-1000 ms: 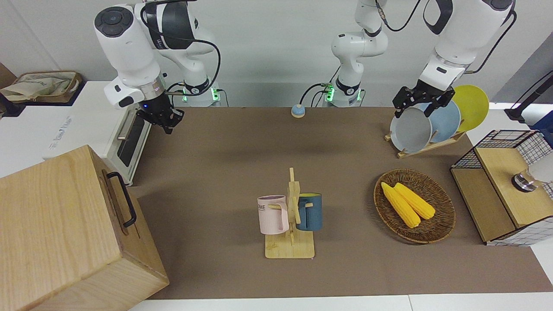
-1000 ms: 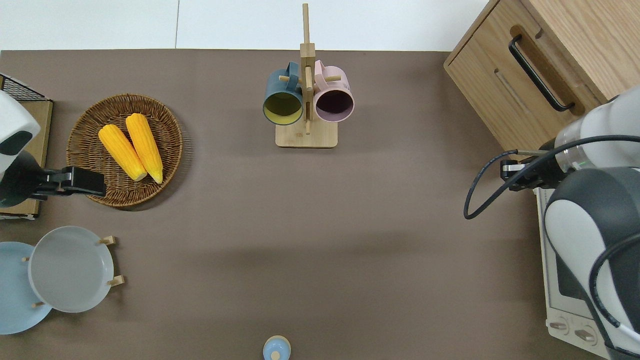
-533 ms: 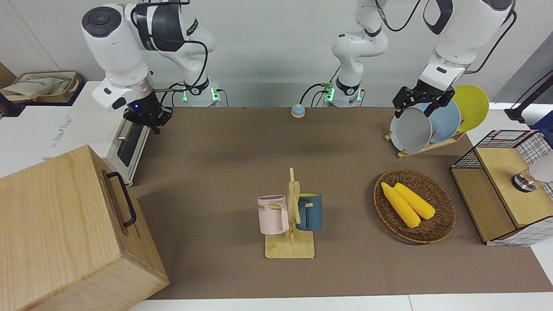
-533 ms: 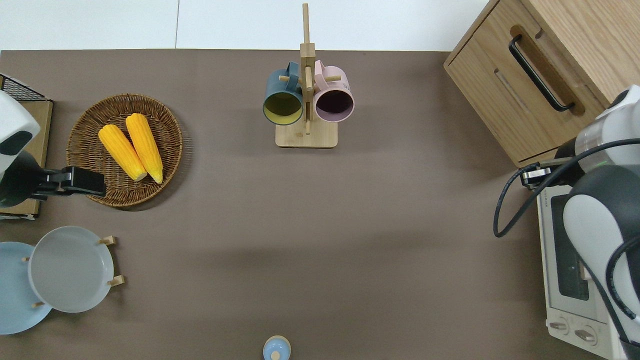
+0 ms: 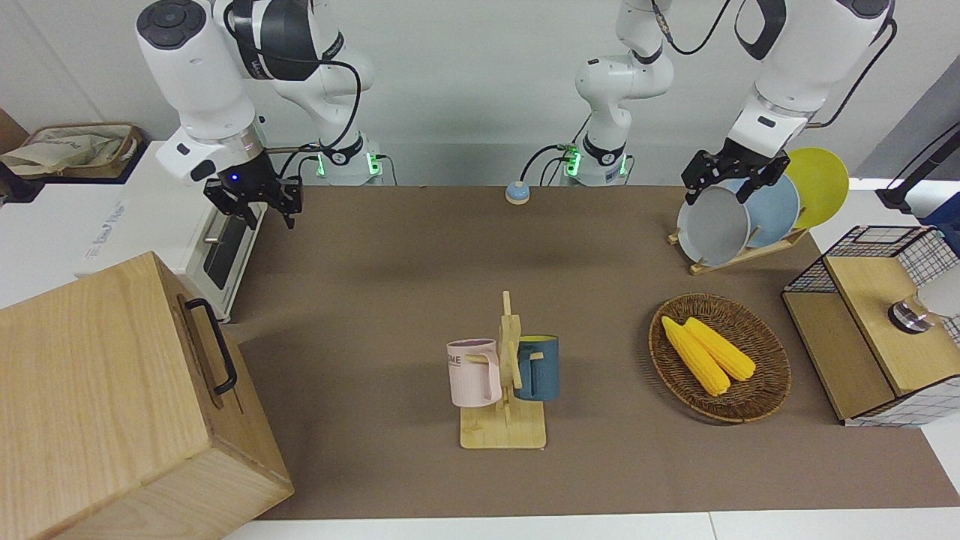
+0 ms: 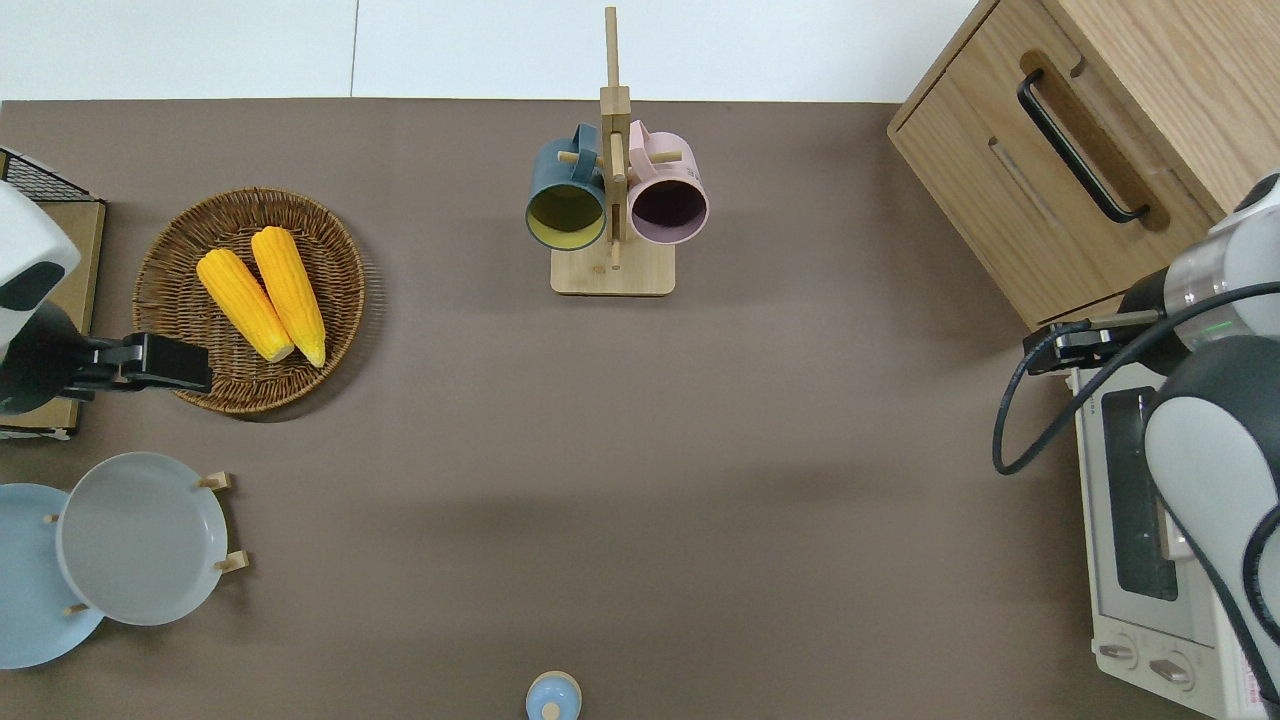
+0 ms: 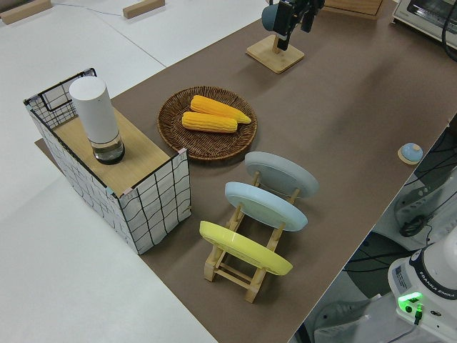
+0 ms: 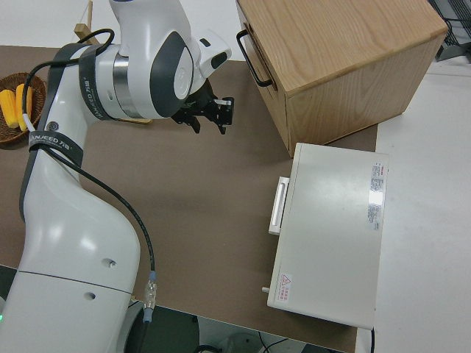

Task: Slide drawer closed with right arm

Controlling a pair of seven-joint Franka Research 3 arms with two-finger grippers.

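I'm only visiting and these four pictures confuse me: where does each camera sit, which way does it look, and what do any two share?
Front: across the table, facing both arms; right pincer near the toaster oven.
Overhead: straight down; arms enter from the sides.
Left side: raised at the plate rack's end, looking along the table; only the left pincer shows.
Right side: above the right arm, toward the wooden cabinet.
Front and overhead share the mug stand and corn basket.

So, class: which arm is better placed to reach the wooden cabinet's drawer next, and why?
The right. Its gripper hangs open near the toaster oven, at the cabinet's end of the table. The left arm is parked at the opposite end.
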